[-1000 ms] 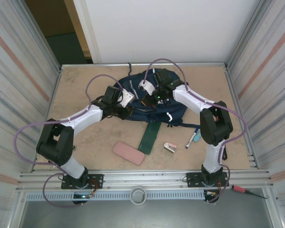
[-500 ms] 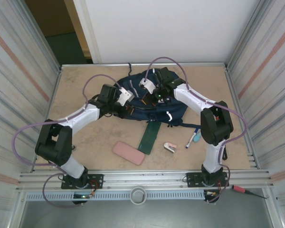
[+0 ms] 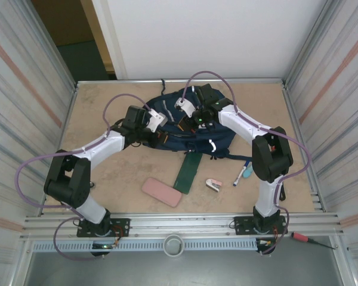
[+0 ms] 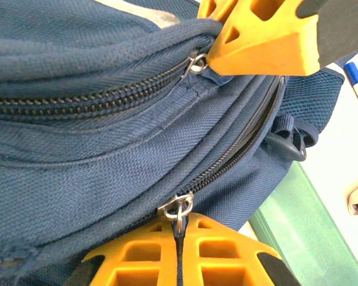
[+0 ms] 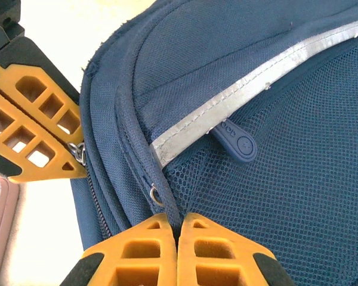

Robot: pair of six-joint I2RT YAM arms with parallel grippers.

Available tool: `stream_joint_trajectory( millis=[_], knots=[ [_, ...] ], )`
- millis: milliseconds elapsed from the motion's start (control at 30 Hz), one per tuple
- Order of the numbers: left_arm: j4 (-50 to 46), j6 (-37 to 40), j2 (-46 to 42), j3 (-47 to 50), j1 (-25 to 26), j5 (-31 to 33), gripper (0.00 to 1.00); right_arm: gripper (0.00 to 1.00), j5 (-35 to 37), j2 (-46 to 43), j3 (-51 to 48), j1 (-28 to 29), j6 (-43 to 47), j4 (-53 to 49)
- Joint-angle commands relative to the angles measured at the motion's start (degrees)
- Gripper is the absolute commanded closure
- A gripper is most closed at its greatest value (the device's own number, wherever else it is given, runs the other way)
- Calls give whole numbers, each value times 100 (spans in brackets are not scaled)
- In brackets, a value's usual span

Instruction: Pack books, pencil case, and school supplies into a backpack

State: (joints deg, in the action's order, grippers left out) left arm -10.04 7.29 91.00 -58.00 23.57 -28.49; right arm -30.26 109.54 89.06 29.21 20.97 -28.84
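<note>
The navy backpack [image 3: 218, 138] lies at the table's middle, both arms reaching onto it. My left gripper [image 4: 179, 223] [image 3: 163, 136] is shut on the dark pull strap of a zipper, right below the metal slider [image 4: 178, 208]. My right gripper [image 5: 179, 223] [image 3: 182, 126] is shut on a piped fabric edge of the backpack [image 5: 298, 179], close to the left gripper's fingers [image 5: 36, 131]. On the table in front lie the pink pencil case [image 3: 161, 192], the blue-and-white marker [image 3: 240, 176], the teal item [image 3: 247, 171] and the pink-and-white item [image 3: 213, 185]. The books are out of view.
A narrow dark green flat box [image 3: 188, 171] [image 4: 298, 232] lies against the backpack's near edge. Metal walls close in the table on the left and right. A red-handled screwdriver [image 3: 307, 238] rests on the front rail.
The left gripper has closed onto the zipper pull, and the left arm has shifted slightly to the left. The right arm has held still.
</note>
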Motion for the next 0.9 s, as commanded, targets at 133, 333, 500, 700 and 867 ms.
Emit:
stream_joint_trajectory(
  millis=[133,333,500,700,867],
  knots=[
    [572,-358,23,288,3,315,88,100,-460,15,191,-8,-272,7],
    [979,-595,159,316,180,563,84,100,-608,-4,126,6,-401,133],
    [1057,-659,329,247,266,699,81,100,-622,10,94,5,-418,159],
    [1265,-823,391,306,389,1087,78,100,-652,15,86,6,-445,186],
    [1330,-804,270,426,398,1525,96,100,-488,-58,36,-77,-327,112]
  ],
)
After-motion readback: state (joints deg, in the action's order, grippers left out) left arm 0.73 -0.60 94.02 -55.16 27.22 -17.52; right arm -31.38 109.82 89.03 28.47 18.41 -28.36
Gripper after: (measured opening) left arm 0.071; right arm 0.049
